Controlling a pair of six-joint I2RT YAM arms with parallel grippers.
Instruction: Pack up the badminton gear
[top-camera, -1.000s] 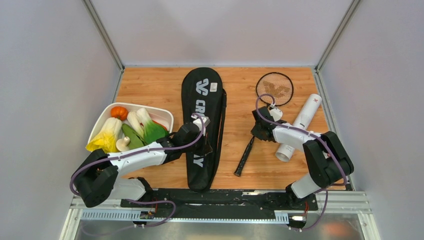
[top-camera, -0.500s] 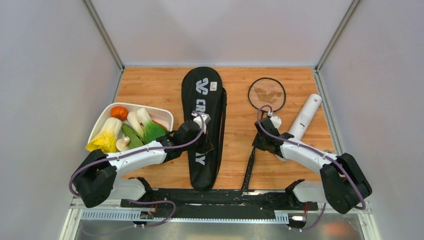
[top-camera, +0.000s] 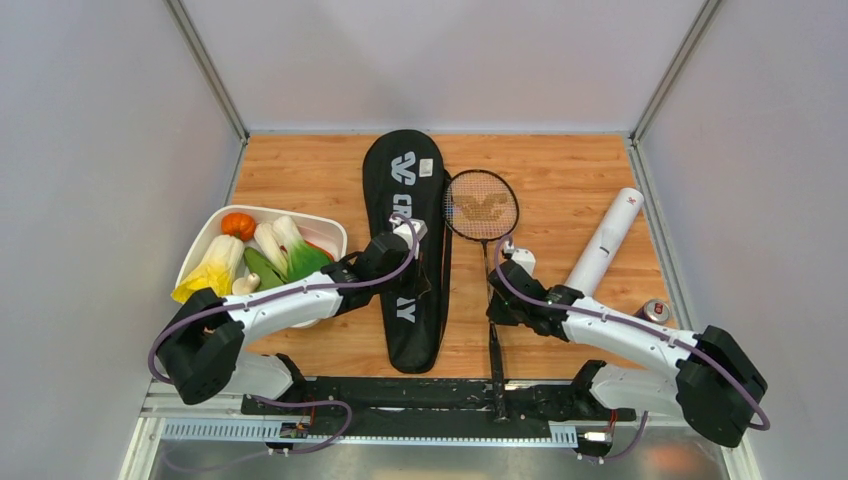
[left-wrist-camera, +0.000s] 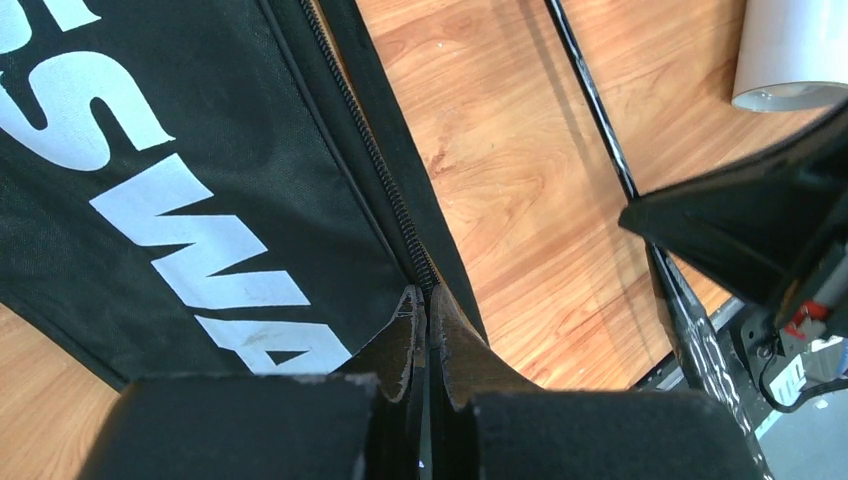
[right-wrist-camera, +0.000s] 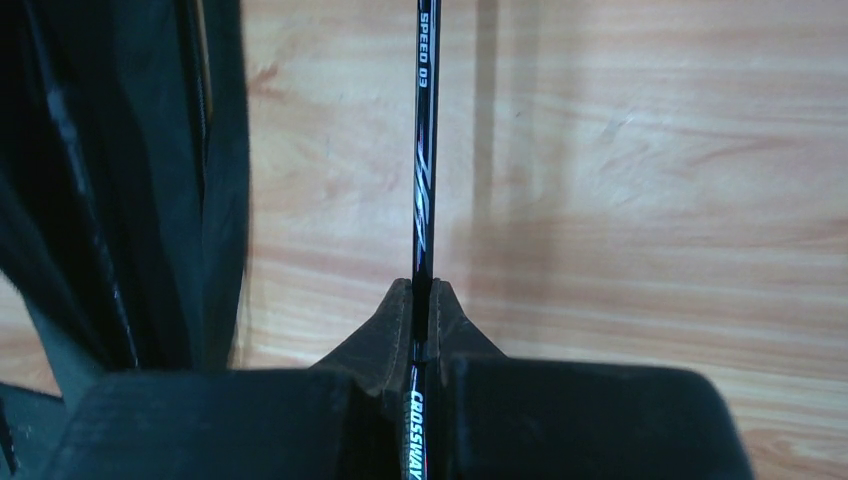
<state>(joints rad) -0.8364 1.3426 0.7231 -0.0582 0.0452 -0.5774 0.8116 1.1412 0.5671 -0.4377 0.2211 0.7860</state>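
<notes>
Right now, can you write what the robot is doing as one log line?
left gripper: shut on racket bag zipper | right gripper: shut on racket shaft | racket: outside racket bag

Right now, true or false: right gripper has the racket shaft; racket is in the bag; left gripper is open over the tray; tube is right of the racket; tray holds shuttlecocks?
1. The right gripper is clamped on the racket shaft. True.
2. The racket is inside the racket bag. False: it is outside, its head beside the bag's right edge.
3. The left gripper is open over the tray. False: it is shut at the bag's zipper edge.
4. The white tube lies to the right of the racket. True.
5. The tray holds shuttlecocks. False: it holds toy vegetables.
</notes>
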